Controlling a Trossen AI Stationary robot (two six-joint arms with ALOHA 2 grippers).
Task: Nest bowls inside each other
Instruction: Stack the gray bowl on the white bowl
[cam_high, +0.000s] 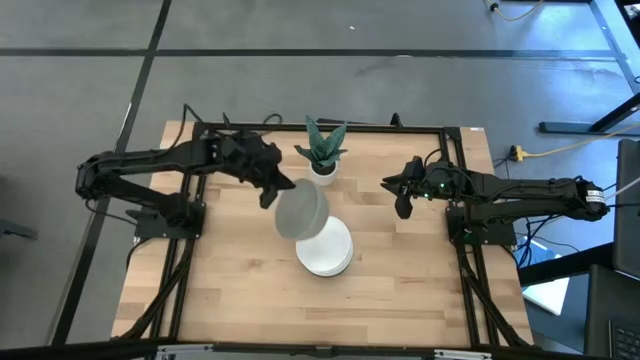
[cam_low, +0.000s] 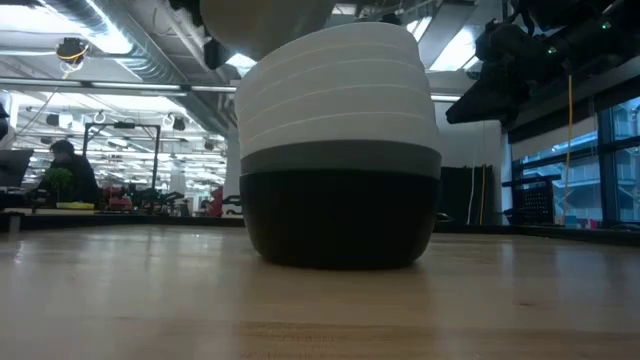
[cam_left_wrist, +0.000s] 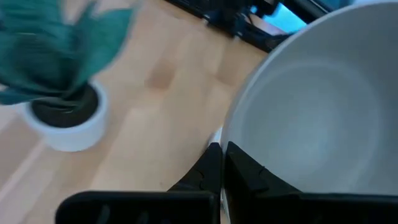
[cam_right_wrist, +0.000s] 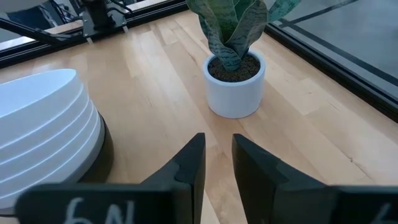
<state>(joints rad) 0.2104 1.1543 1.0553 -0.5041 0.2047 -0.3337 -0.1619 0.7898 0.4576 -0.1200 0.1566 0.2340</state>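
Bowl stack (cam_high: 326, 250) sat mid-table, plant pot (cam_high: 323, 168) just behind it; bare wood front & both sides gave grippers room.

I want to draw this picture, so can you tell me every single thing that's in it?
Stack of bowls: one stack, black at the bottom, grey next, white above; middle of the table.
Grey bowl: one, held up at a tilt over the stack's edge.
Plant pot: one, white with a green plant; far side of the table, behind the stack.
Table: one, light wood.
Person: one, seated far back in the room.
Left hand: dark, fingers pinching the grey bowl's rim.
Right hand: dark, fingers slightly apart, holding nothing, waiting to the right of the plant.
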